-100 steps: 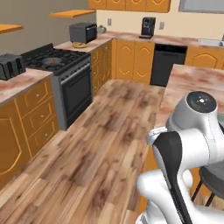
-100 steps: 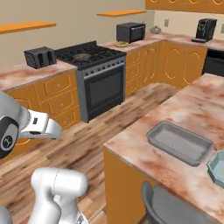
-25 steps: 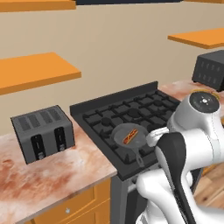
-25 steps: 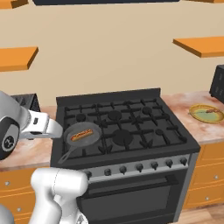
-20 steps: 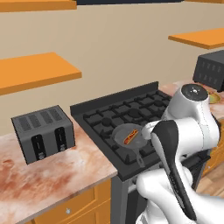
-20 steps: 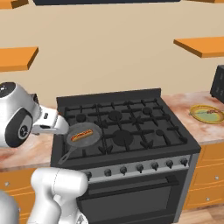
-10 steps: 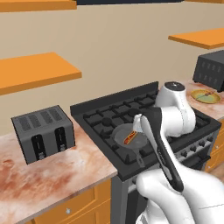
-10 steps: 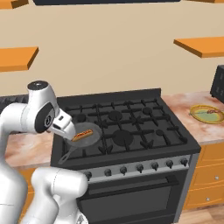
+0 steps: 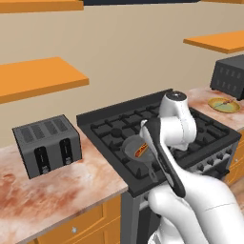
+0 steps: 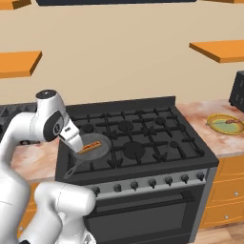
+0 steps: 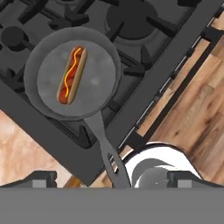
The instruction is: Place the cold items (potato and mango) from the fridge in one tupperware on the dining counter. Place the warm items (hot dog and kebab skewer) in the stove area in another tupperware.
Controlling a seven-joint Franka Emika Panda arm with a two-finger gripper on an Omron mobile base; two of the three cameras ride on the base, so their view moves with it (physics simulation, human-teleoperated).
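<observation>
hot dog [image 11: 71,75] in pan [image 11: 43,105], beyond wide-open jaws

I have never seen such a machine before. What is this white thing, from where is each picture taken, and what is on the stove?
It is a white robot arm in a simulated kitchen. Two pictures come from cameras behind the arm, to its left and right. The third looks down from the hand itself. On the black gas stove stands a round grey frying pan holding a hot dog in a bun. A yellow plate lies on the counter to the right, a dark toaster to the left. The end effector is open above the pan and holds nothing.
</observation>
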